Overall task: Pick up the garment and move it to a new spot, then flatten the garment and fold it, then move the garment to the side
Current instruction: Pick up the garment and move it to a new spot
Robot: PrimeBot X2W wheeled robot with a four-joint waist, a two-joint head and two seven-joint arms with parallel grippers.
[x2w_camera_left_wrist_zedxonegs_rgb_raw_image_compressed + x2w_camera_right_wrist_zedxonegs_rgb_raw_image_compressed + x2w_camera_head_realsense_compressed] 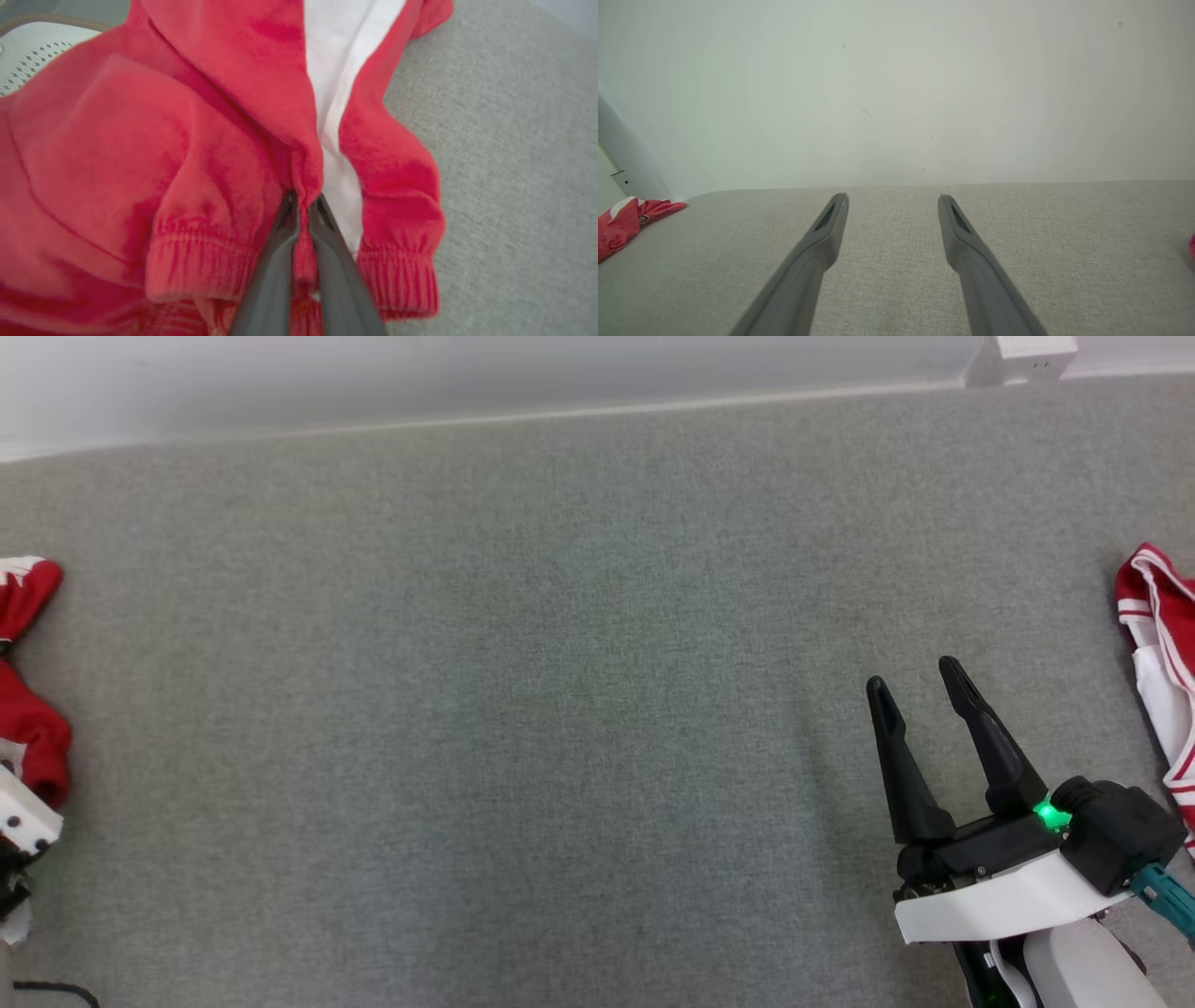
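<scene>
Left end effector (303, 205): I see its fingers pinched almost together on a fold of the red garment (117, 140), between two ribbed cuffs (201, 261).
Red garment: bunched at the grey worktop's (560, 709) left edge in my head view, with a white panel showing.
Right end effector (915, 677): fingers spread well apart, holding nothing, over the worktop.
Second garment (1158, 644): red and white, at the right edge, near the right end effector but apart from it.
</scene>
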